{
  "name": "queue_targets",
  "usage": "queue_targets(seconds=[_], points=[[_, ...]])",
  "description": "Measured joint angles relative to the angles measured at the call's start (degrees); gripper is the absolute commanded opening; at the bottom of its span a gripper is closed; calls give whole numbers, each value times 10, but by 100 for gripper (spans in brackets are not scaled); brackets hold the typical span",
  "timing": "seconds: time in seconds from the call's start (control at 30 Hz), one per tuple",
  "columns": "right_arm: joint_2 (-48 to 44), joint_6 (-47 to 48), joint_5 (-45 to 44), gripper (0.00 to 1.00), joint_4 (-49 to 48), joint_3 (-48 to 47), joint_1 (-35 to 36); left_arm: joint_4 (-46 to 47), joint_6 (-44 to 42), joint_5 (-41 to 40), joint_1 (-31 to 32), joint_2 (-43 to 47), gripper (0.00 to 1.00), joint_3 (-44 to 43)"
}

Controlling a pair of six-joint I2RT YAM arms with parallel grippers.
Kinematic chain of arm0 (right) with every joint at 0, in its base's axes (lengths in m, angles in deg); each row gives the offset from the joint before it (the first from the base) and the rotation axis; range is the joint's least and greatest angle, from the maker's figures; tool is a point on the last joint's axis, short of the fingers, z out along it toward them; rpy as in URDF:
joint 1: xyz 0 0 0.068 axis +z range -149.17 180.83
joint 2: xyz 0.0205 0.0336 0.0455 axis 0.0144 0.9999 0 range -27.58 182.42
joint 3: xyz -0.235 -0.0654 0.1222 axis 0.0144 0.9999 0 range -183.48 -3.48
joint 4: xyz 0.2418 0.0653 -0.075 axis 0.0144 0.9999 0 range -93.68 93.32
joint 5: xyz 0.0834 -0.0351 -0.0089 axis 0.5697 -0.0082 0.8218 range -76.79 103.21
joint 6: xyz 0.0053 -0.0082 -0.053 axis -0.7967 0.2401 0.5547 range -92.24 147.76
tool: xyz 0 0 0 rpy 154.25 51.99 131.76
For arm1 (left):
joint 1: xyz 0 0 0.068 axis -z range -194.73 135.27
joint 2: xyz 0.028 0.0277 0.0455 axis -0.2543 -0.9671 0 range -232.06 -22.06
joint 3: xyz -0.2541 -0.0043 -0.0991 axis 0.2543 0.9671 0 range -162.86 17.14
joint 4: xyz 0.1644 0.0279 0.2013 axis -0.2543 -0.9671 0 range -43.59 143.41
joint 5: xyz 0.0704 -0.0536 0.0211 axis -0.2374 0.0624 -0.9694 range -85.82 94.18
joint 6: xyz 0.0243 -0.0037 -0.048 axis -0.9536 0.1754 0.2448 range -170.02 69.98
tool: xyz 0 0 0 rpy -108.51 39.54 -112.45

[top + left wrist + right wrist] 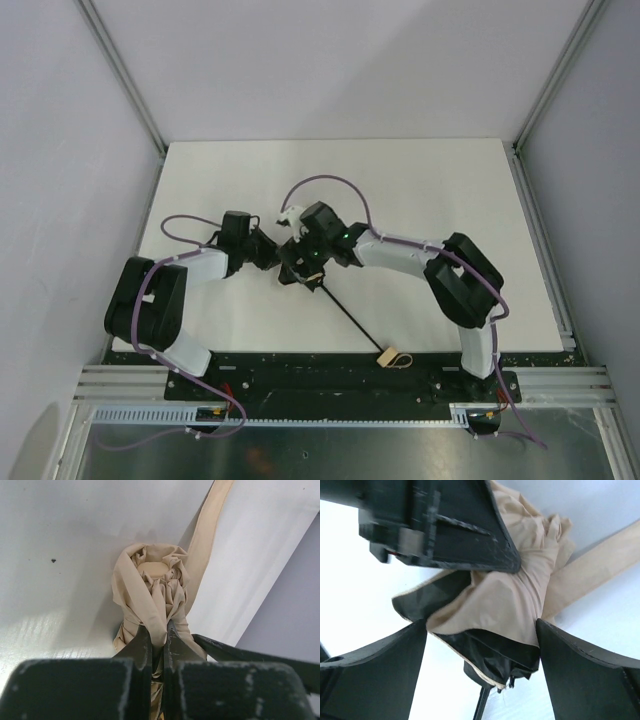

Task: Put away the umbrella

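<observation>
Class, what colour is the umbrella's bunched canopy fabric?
Plain beige, no pattern; the umbrella shows best in the left wrist view.

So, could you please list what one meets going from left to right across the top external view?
Left gripper → folded canopy of the umbrella, with the right gripper over it → black shaft → tan handle → wrist loop.

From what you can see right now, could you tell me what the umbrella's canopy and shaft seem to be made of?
Canopy: thin matte beige woven fabric, judging by its soft creases and folds. Shaft: thin, straight, black, probably metal, though the finish is too small to judge.
</observation>
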Motion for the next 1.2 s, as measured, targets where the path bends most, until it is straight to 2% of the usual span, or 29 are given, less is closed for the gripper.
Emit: queue_targets(seconds=[0.17,0.27,0.47,0.67,0.8,0.87,1.03,1.1,1.13,1.2], points=[[5,72,-119,93,-1,-25,57,-6,3,0,0,-1,0,-3],[32,103,-189,89,-19,-57,91,-14,6,-1,0,-2,0,-7],[83,112,-309,83,-70,-65,130,-31,17,14,-7,-9,0,-15],[103,105,-382,77,-109,-46,131,-39,18,14,-7,-11,0,-20],[103,104,-395,74,-127,-21,121,-42,21,10,-6,-13,0,-24],[99,104,-395,63,-143,-8,119,-42,21,10,-5,-12,0,-24],[86,118,-370,9,-158,16,107,-47,23,9,-6,-12,0,-26],[81,116,-353,2,-158,17,98,-51,27,7,-7,-9,3,-27],[78,113,-334,1,-155,18,92,-51,26,4,-7,-8,13,-27],[73,107,-284,0,-155,19,76,-52,25,-3,-7,-3,46,-27]])
